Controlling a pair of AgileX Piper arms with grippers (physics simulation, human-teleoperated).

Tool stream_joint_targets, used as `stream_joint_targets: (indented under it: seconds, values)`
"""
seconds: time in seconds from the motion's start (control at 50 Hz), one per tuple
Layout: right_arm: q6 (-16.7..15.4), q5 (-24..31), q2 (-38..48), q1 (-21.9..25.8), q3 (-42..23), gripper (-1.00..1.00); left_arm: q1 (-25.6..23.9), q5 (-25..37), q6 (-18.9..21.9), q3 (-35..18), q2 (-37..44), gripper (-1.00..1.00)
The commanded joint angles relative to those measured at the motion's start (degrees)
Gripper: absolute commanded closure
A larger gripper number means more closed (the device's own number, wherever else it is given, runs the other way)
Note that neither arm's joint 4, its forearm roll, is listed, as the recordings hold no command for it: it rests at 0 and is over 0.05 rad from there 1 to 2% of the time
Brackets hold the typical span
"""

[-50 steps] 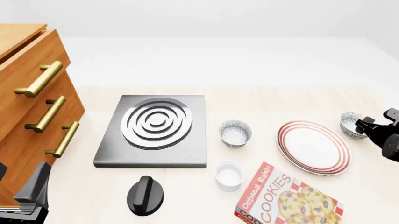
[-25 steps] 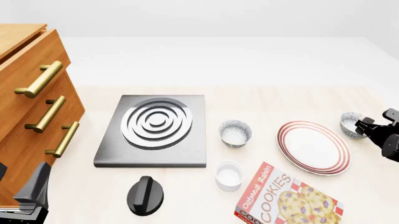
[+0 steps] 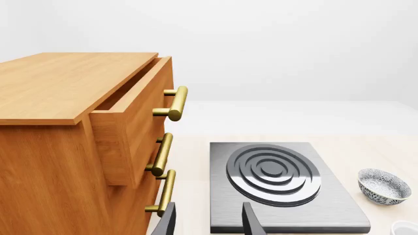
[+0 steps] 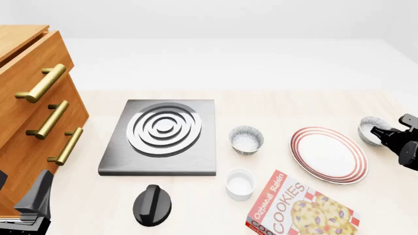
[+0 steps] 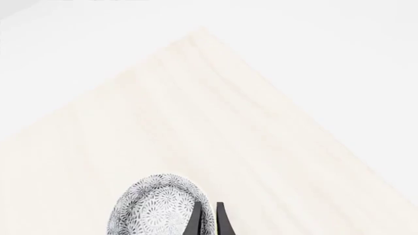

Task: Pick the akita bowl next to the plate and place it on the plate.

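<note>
The plate (image 4: 328, 154) is seen flat on the table. Just beside its far right edge, the bowl (image 4: 369, 130) is held by the right gripper (image 5: 207, 215), pinched tight on its rim. The left gripper (image 3: 207, 220) is kept low, fingers apart.

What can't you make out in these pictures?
- Front view: right gripper runs off the frame edge; its body hides part of the akita bowl.
- Left wrist view: the ramekin is clipped.
</note>
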Motion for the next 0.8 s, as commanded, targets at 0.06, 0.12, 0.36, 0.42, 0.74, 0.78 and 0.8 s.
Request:
stream_joint_targets:
  seconds: [0.06,0.12,0.36,0.42,0.74,0.78,0.8]
  values:
    - [0.06,-0.18,0.54,0.11,1.57,1.00,0.00,0.00,0.00,0.00,0.00,-1.00]
    - [0.23,-0.13,0.24,0.26,1.67,1.00,0.00,0.00,0.00,0.00,0.00,-1.00]
    - [1.12,0.17,-1.83,0.79,2.62,1.00,0.00,0.00,0.00,0.00,0.00,-1.00]
    - [1.53,0.69,-2.52,0.93,2.51,1.00,0.00,0.00,0.00,0.00,0.00,-1.00]
    - [3.11,2.49,-7.06,0.96,3.44,1.00,0.00,0.00,0.00,0.00,0.00,-1.00]
    - [3.35,2.79,-7.77,1.02,3.60,1.00,0.00,0.00,0.00,0.00,0.00,-1.00]
    - [3.47,2.99,-8.05,1.02,3.59,1.00,0.00,0.00,0.00,0.00,0.00,-1.00]
